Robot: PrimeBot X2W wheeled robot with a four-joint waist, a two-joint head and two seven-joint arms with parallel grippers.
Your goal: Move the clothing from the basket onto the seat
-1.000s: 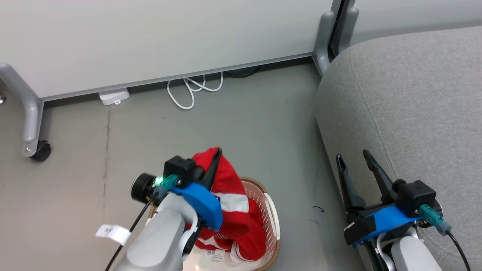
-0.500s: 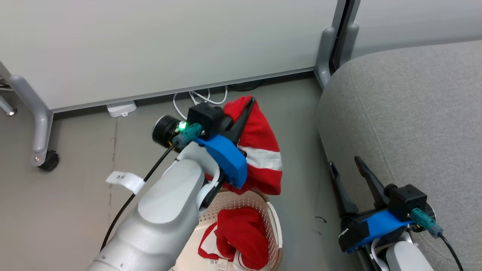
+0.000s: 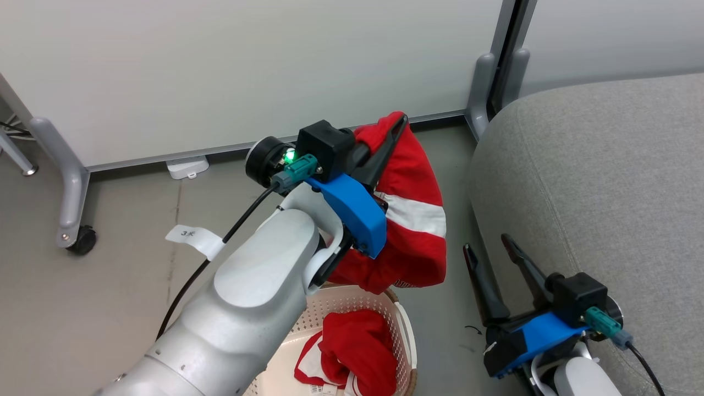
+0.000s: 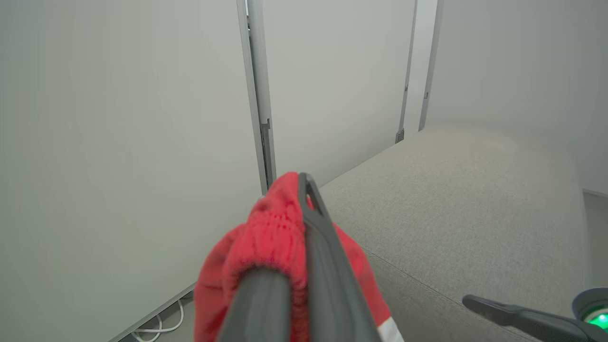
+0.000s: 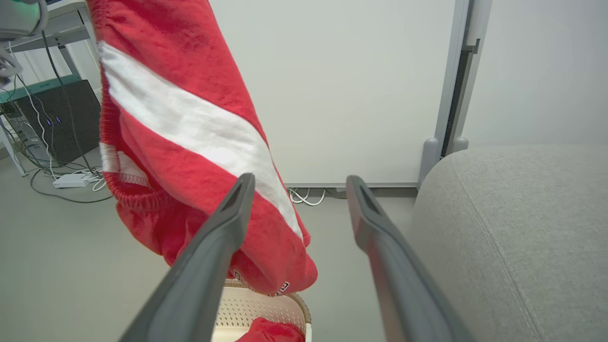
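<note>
Probably a lab: wheeled partition panels [image 3: 220,71], a computer tower [image 5: 59,118], loose floor cables [image 5: 306,198].

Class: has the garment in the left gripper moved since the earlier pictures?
Yes: the held garment has risen up out of the basket, nearer the sofa.

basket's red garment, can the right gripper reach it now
Probably yes: the open right gripper sits beside the cream perforated plastic basket, and the red fabric garment inside lies uncovered, though the left gripper's red white-banded garment hangs close above.
</note>
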